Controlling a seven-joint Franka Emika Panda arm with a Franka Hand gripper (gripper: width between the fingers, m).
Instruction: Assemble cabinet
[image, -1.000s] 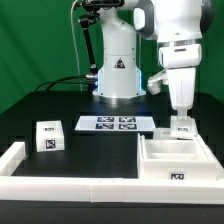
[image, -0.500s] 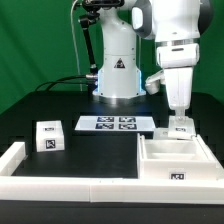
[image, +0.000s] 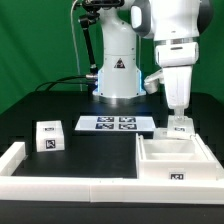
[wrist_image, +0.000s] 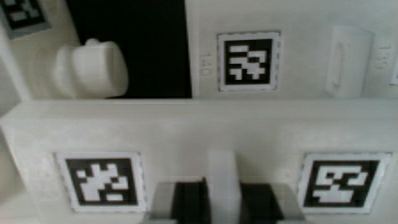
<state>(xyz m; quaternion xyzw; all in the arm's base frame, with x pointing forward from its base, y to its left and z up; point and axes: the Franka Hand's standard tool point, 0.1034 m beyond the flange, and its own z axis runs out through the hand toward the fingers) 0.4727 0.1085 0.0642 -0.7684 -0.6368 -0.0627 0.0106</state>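
The white jointed robot arm (image: 180, 22) hangs on the exterior view's right with its wrist vertical. Its white two-finger gripper (image: 180, 116) points straight down. The dark fingers (wrist_image: 185, 204) stand close together with a narrow gap between them; grip not confirmable.

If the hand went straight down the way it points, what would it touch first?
Likely the white tagged block at the cabinet's far edge, directly beneath the hand; it may already be touching.

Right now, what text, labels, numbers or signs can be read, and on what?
No readable words or numbers.
Triangular warning sign on the robot base: symbol too small to read.
Square tags on the marker board, loose white block and cabinet: patterns only.
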